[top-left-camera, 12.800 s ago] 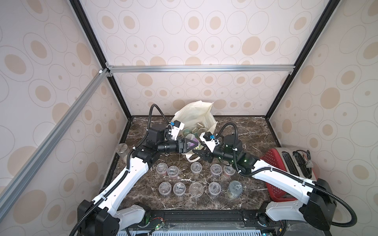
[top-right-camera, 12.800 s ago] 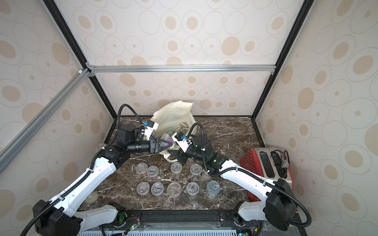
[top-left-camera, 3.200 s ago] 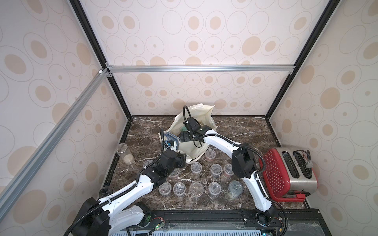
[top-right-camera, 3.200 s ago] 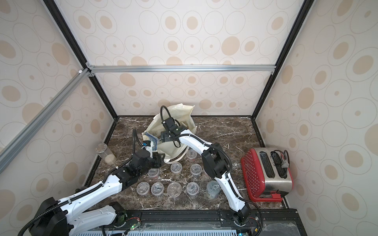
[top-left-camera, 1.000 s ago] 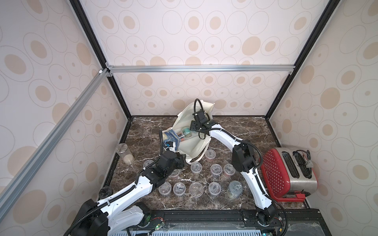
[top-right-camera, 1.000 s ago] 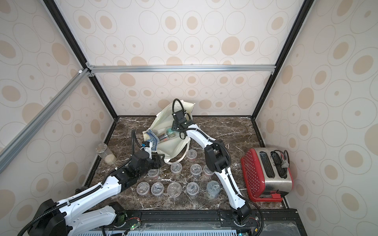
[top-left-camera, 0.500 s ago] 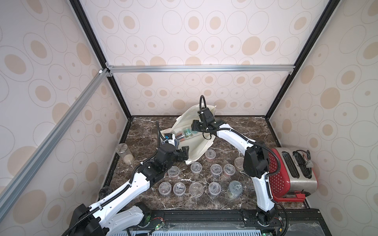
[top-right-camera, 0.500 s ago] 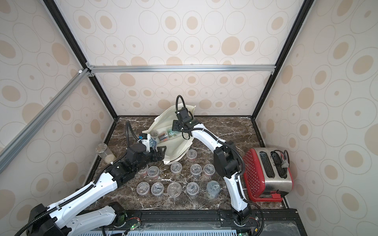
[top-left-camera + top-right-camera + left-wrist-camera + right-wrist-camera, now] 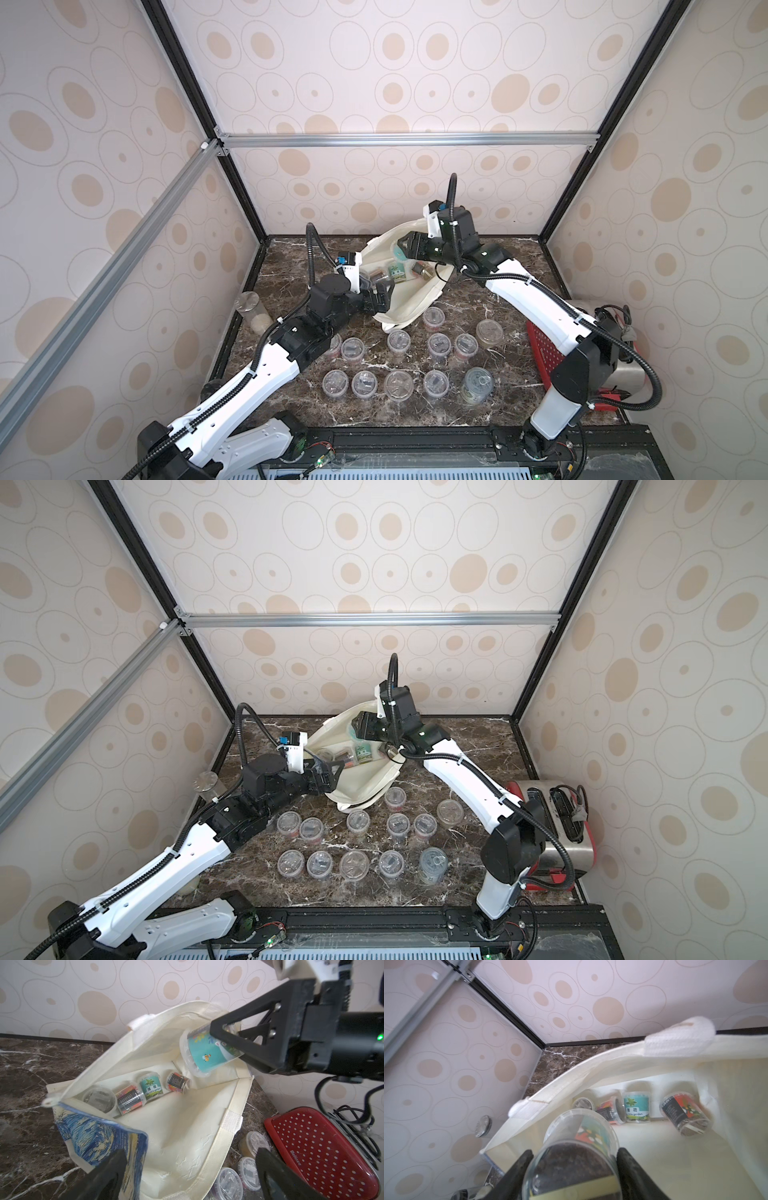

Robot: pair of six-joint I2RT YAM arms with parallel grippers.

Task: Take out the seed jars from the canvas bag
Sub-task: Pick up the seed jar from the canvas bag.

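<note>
The canvas bag [image 9: 409, 297] [image 9: 361, 781] lies open at the back of the table, its blue print flap [image 9: 93, 1140] folded outward. My right gripper [image 9: 402, 246] [image 9: 575, 1152] is shut on a teal-labelled seed jar [image 9: 205, 1051] [image 9: 579, 1142], held just above the bag's far rim. Several seed jars [image 9: 150, 1086] [image 9: 636, 1109] lie on their sides deep in the bag. My left gripper [image 9: 380, 297] [image 9: 192, 1154] stands open at the bag's near rim, one finger over the print flap, holding nothing. Several more seed jars [image 9: 399, 340] [image 9: 357, 820] stand in two rows in front.
A red toaster [image 9: 544, 353] [image 9: 311, 1147] stands at the right edge, close to the right arm. A tall clear cylinder with beige grains [image 9: 251, 309] stands by the left wall. A silvery can [image 9: 478, 384] ends the front row. Patterned walls enclose the table.
My left gripper has opened wide and stayed at the bag's near rim. The right gripper has lifted the teal jar up out of the bag.
</note>
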